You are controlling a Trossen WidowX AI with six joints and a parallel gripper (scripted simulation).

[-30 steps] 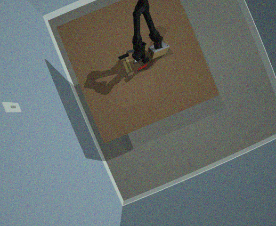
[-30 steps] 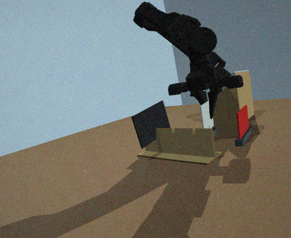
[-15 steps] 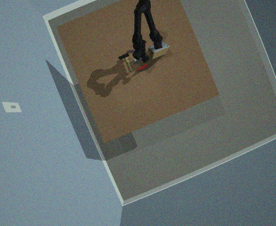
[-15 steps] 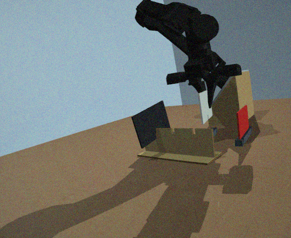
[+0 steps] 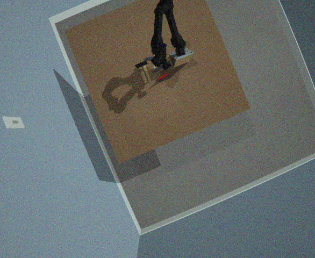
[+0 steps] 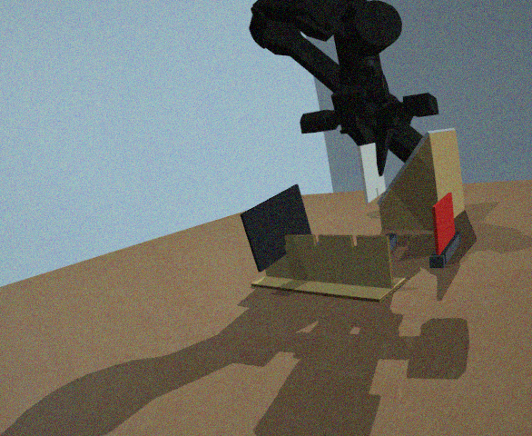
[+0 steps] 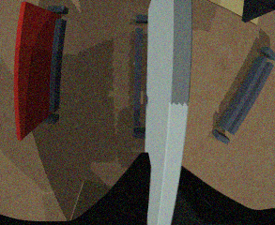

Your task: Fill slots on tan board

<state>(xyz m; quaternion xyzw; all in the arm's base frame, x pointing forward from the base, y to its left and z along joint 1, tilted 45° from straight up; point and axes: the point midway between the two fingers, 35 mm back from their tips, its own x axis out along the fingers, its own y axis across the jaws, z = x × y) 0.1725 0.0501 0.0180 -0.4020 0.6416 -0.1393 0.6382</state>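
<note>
My gripper is shut on a white board. The board hangs upright above its holder, behind the tan board in the exterior view; a thin notch shows at its lower edge. The tan board stands on its flat base, with two open slots in its top edge. A dark board stands crosswise at its left end in the exterior view, looking tilted. A red board stands in its holder.
Another empty holder lies angled on the right in the wrist view. A tan-sided block stands under the arm's base, behind the red board in the exterior view. Low pale walls surround the area.
</note>
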